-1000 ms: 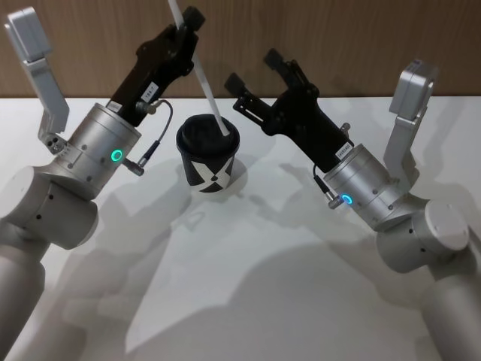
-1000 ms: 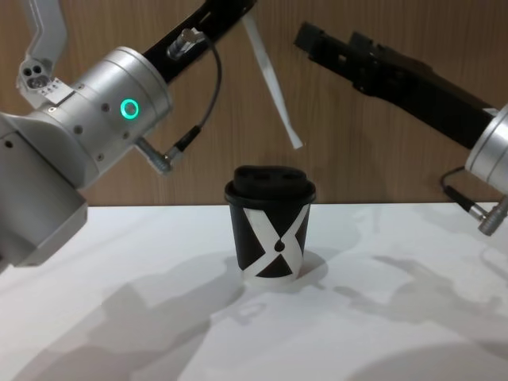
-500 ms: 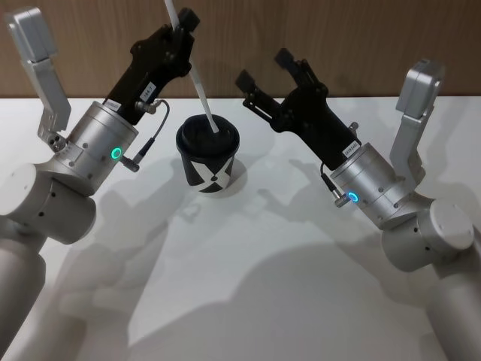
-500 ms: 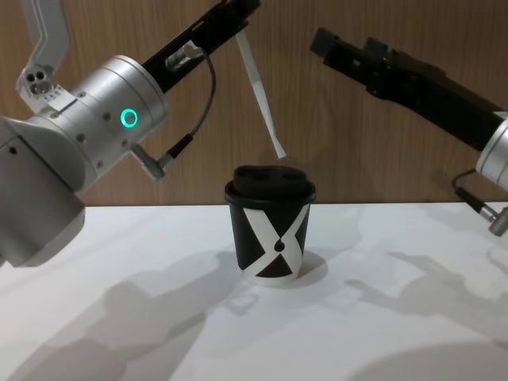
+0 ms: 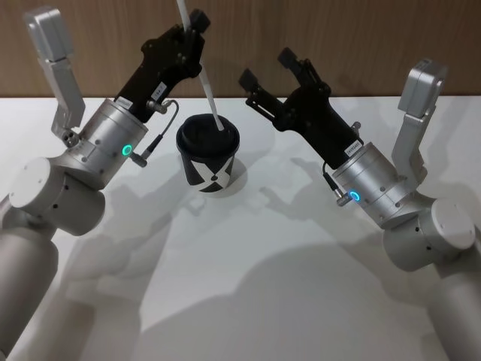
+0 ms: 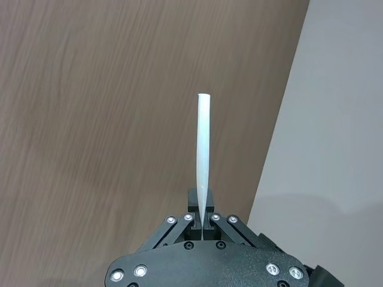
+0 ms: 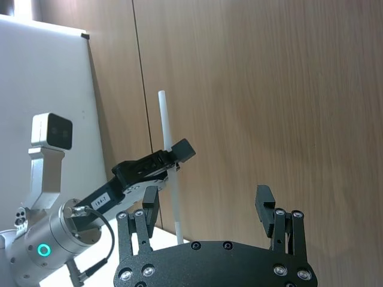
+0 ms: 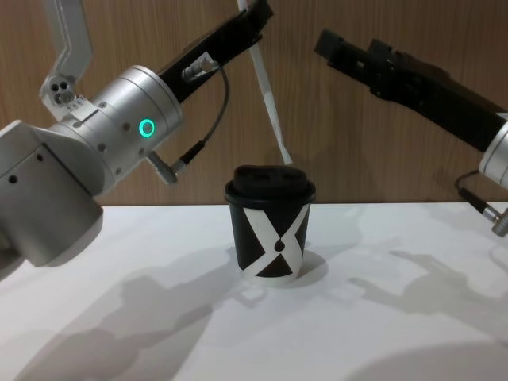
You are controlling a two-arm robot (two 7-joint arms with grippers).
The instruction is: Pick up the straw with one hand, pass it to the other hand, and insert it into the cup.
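Observation:
My left gripper [image 5: 189,31] is shut on a thin white straw [image 5: 207,89], high above the table and behind the cup. The straw [image 8: 268,91] slants down, and its lower tip is at the black domed lid of the cup [image 8: 270,230], touching it or just above it. In the left wrist view the straw [image 6: 203,149] stands pinched between that gripper's fingertips [image 6: 203,210]. The black cup [image 5: 208,156] with its white X stands upright on the table. To the cup's right my right gripper [image 5: 268,66] hangs open and holds nothing; the right wrist view shows it [image 7: 206,200] with its jaws wide apart.
The white table [image 5: 263,263] stretches out in front of the cup. A wood-panelled wall [image 8: 381,143] rises behind it. Both arms lean in over the table from either side of the cup.
My left arm has shifted right and down with the straw, bringing its lower tip closer onto the cup's lid. The right gripper has pulled back a little and stays open.

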